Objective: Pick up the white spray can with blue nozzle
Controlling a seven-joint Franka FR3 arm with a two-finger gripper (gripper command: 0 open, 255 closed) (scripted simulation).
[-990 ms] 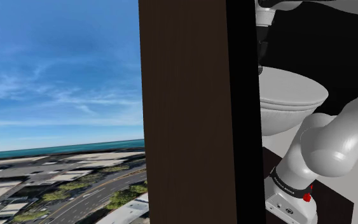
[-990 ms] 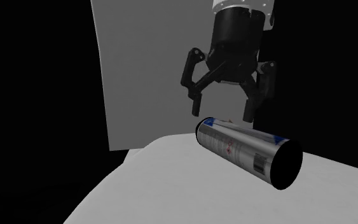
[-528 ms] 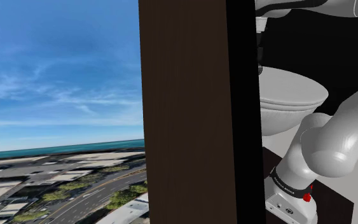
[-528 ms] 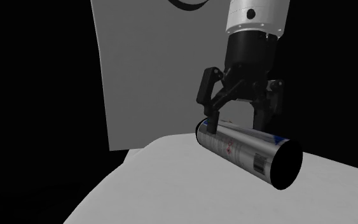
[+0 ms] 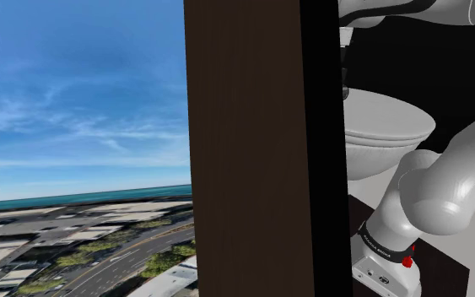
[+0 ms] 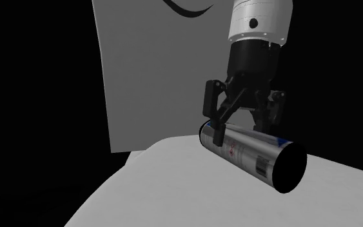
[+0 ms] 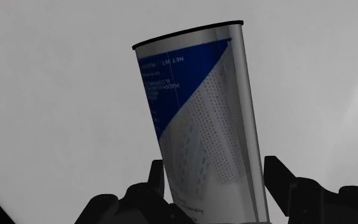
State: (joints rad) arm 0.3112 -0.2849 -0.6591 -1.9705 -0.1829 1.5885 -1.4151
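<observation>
The spray can [image 6: 251, 151] lies on its side on a white rounded surface [image 6: 167, 187]; its body is silvery white with a blue printed label [image 7: 203, 127]. My black gripper [image 6: 240, 129] has come straight down over it, one finger on each side of the can's body. In the wrist view the gripper [image 7: 215, 184] clasps the can across its width, the fingers pressed close against its sides. The can still rests on the surface. Its nozzle end points away and is hidden.
A tall dark brown panel [image 5: 244, 143] blocks the middle of the shoulder view, with a white toilet [image 5: 383, 126] and the arm's base [image 5: 429, 194] to its right. A grey wall panel [image 6: 147, 71] stands behind the can, with black areas around it.
The gripper came down from above the can and its fingers closed in around the can's body. The can has not moved.
</observation>
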